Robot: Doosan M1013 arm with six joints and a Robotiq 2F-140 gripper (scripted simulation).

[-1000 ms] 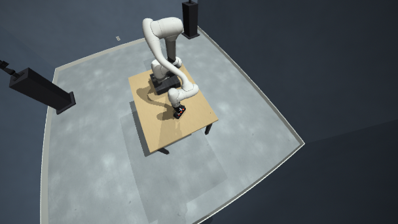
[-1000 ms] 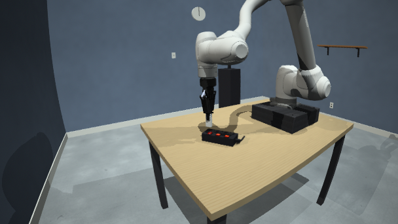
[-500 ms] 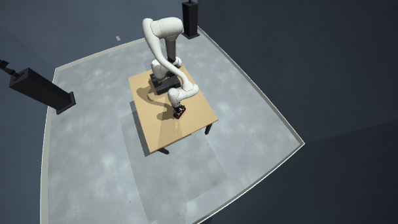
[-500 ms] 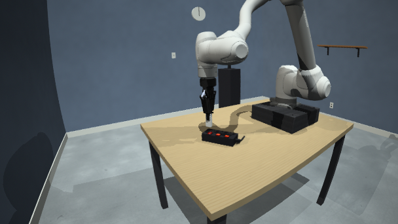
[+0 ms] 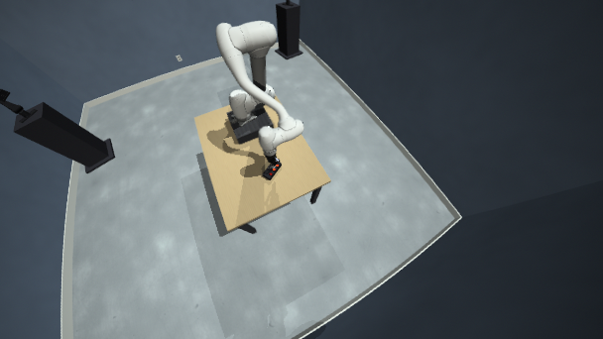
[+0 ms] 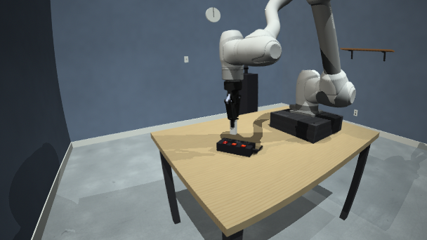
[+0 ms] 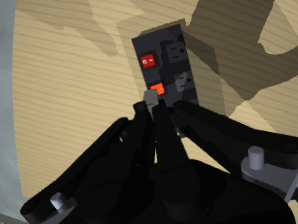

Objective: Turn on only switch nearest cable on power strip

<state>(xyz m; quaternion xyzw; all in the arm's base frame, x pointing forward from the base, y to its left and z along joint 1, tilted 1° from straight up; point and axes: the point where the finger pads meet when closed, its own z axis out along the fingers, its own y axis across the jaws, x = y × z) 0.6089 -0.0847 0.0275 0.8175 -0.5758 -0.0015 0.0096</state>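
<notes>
A black power strip [image 6: 239, 147] lies flat on the wooden table, the right way up, with three red rocker switches in a row on top. A short cable stub [image 6: 258, 149] sticks out of its right end. My gripper [image 6: 233, 132] points straight down, shut and empty, just above the middle of the strip. It hangs over the strip in the overhead view too [image 5: 272, 162]. In the wrist view the shut fingertips [image 7: 152, 99] hover right by a bright orange-red switch [image 7: 157, 90]. A darker red switch [image 7: 148, 62] lies beyond it. My fingers hide the third switch.
The arm's black base block [image 6: 305, 124] stands on the table to the right of the strip. The table's near edge [image 6: 196, 182] is well in front of the strip. Black camera stands [image 5: 64, 136] are on the floor, away from the table.
</notes>
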